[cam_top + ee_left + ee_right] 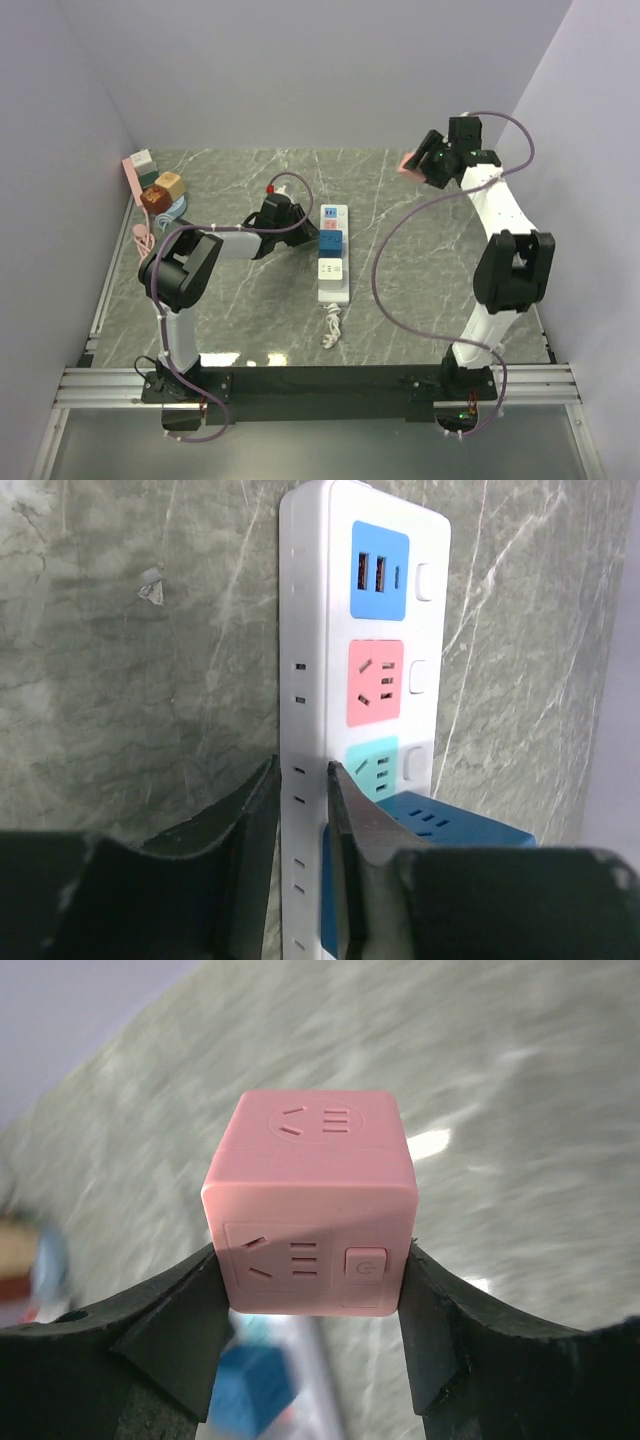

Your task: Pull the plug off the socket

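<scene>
The socket [336,291] is a long white strip lying mid-table, its side wall [303,630] close up in the left wrist view. A blue cube plug [330,240] [450,825] sits in it, with a white cube [330,268] just nearer. My left gripper [308,238] [300,770] is low on the strip's left edge: one finger against the side wall, the other on top beside the blue plug, shut on that edge. My right gripper [414,166] [310,1250] hangs high at the far right, shut on a pink cube plug [310,1200] held off the table.
Several coloured cubes [155,180] and a pink cable [143,235] are piled at the back left corner. The strip's bundled white cord [331,325] lies toward the near edge. Grey walls close in on the left, back and right.
</scene>
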`<state>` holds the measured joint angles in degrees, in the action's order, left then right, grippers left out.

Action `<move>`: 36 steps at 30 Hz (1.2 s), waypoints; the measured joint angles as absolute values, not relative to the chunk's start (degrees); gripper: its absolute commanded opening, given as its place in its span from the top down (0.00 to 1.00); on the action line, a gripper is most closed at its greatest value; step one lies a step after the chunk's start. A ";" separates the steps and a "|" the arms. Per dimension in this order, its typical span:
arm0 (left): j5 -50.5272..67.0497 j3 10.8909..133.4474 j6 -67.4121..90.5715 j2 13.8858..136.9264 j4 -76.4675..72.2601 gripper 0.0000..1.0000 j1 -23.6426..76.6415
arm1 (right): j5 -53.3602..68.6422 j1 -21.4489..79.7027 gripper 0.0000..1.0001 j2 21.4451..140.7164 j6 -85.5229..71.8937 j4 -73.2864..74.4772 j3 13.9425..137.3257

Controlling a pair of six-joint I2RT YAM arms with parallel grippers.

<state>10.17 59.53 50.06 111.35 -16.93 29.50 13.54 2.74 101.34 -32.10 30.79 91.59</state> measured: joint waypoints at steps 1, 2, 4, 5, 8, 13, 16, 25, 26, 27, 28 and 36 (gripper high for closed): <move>10.20 59.53 50.06 111.22 -16.75 1.00 29.47 | 11.42 1.37 1.00 103.00 -32.12 31.20 92.73; 10.20 59.53 50.06 111.02 -16.45 1.00 29.47 | 9.61 0.62 1.00 104.31 -32.12 31.42 93.25; 10.26 59.44 50.52 110.52 -15.73 1.00 29.43 | 5.72 -0.30 1.00 107.79 -32.16 32.53 93.71; 10.00 59.35 49.84 110.19 -15.03 0.99 29.43 | 4.05 -0.32 1.00 109.40 -32.16 33.26 93.73; 10.11 58.30 49.60 109.40 -13.28 1.00 29.32 | 0.43 0.05 1.00 114.65 -32.12 35.66 93.86; 10.61 57.32 49.63 108.27 -11.18 1.00 29.32 | -3.29 0.75 0.99 118.02 -32.40 37.74 94.56; 10.66 56.97 49.60 106.94 -11.22 0.99 29.32 | -5.87 0.84 0.73 118.02 -32.38 38.19 94.52; 10.59 56.38 48.75 102.67 -11.16 0.46 29.04 | -9.91 0.89 0.05 111.98 -31.20 42.87 94.52; 10.59 56.27 48.49 102.35 -11.11 0.41 28.88 | -9.91 1.02 0.05 109.97 -30.76 43.40 94.52; 10.44 56.16 48.56 102.04 -10.98 0.33 28.71 | -9.89 1.10 0.04 107.96 -30.28 43.86 94.52; 10.31 55.90 48.49 101.62 -10.87 0.29 28.40 | -9.85 1.23 0.04 105.82 -29.89 44.36 94.52; 9.34 52.56 48.80 97.19 -9.19 0.01 24.27 | -5.93 15.75 0.02 93.14 -23.46 42.74 90.26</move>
